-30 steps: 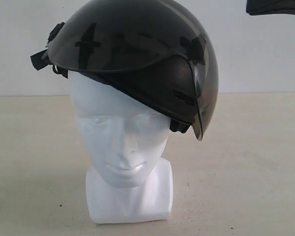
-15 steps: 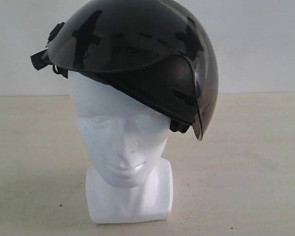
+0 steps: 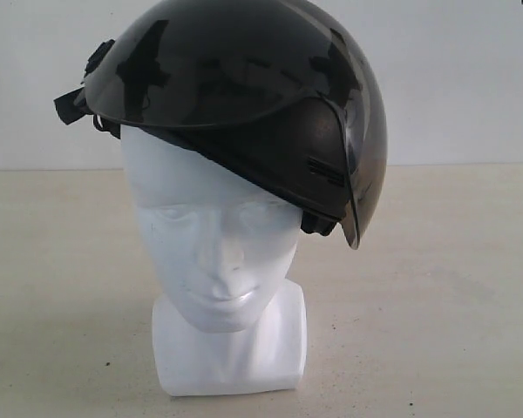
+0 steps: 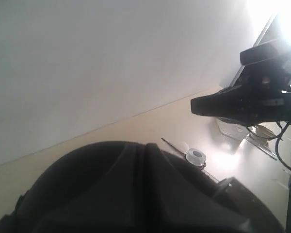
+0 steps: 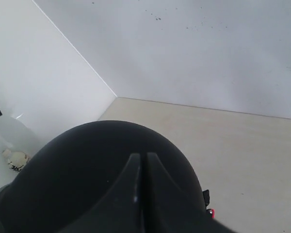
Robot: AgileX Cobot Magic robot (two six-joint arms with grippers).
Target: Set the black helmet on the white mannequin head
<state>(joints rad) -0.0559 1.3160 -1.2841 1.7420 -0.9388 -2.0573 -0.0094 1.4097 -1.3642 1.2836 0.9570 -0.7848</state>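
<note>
In the exterior view the black helmet (image 3: 244, 96) sits on top of the white mannequin head (image 3: 213, 235). It is tilted, lower on the right of the view, and its tinted visor (image 3: 200, 70) stays above the forehead, leaving the face bare. Neither gripper shows in that view. The left wrist view shows my left gripper (image 4: 146, 145) shut with nothing between its fingers, pointing out over the table. My right gripper (image 5: 143, 156) is likewise shut and holds nothing, facing a wall corner. The helmet's dome fills the bottom of both wrist views.
The head's squarish base (image 3: 231, 357) stands on a beige tabletop (image 3: 436, 305) before a white wall. A black arm part (image 4: 247, 102) hangs in the left wrist view, above a small white spool (image 4: 196, 155) and a clear stand (image 4: 242, 133).
A dark arm part that hung in the top right corner of the exterior view has risen almost out of frame. Reflections on the visor have shifted. Helmet and head have not moved.
</note>
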